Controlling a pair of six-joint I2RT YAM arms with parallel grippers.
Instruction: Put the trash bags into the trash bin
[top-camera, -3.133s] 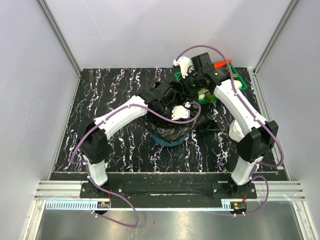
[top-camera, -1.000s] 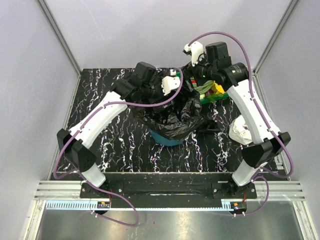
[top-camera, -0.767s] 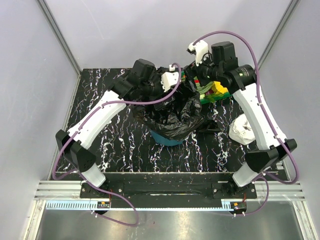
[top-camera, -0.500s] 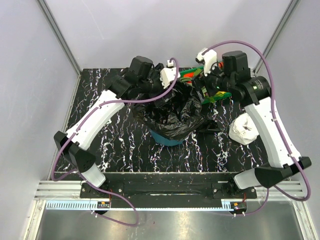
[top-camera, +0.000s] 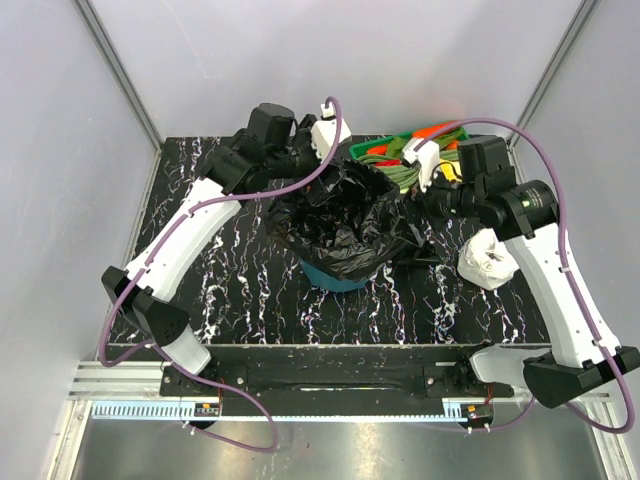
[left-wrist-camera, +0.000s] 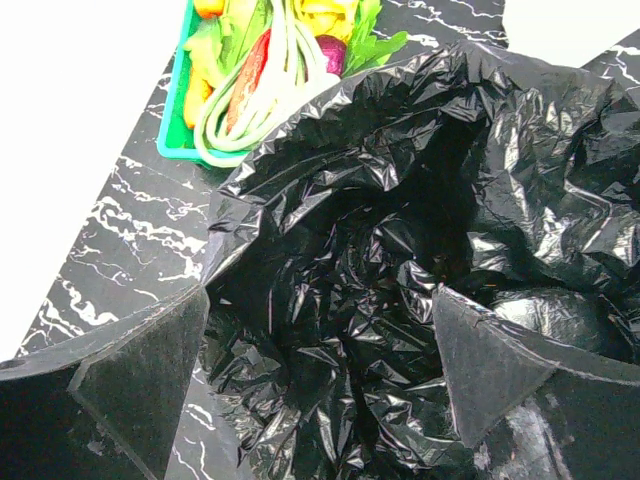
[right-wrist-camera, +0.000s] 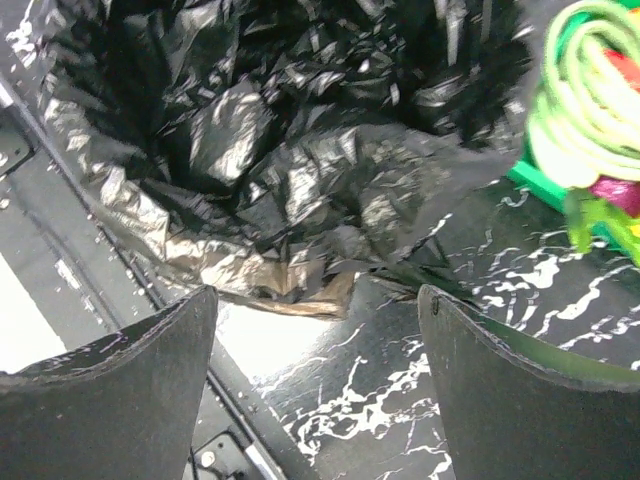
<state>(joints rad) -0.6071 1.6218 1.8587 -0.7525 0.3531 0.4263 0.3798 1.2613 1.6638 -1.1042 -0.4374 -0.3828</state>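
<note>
The trash bags (top-camera: 345, 222) are crumpled, glossy black film. They sit in the mouth of the teal trash bin (top-camera: 338, 279) and hang over its rim, so that only a strip of the bin wall shows at the near side. The bin stands near the middle of the black marbled worktop (top-camera: 230, 275).

The left claw (left-wrist-camera: 320, 295) hovers at the far left edge of the bags. It is spread wide and has hold of nothing. In its wrist view the dark hollow of the bags lies between and beyond the two fingers, not touching them.

The right claw (right-wrist-camera: 318, 290) is also wide apart and empty, at the right side of the bags. In its view the film lies just beyond the fingertips, and bare worktop is between them.

A green vegetable tray (left-wrist-camera: 176, 95) lies behind the bin to the right. A white plastic wad (top-camera: 488, 258) lies on the worktop, further right.
</note>
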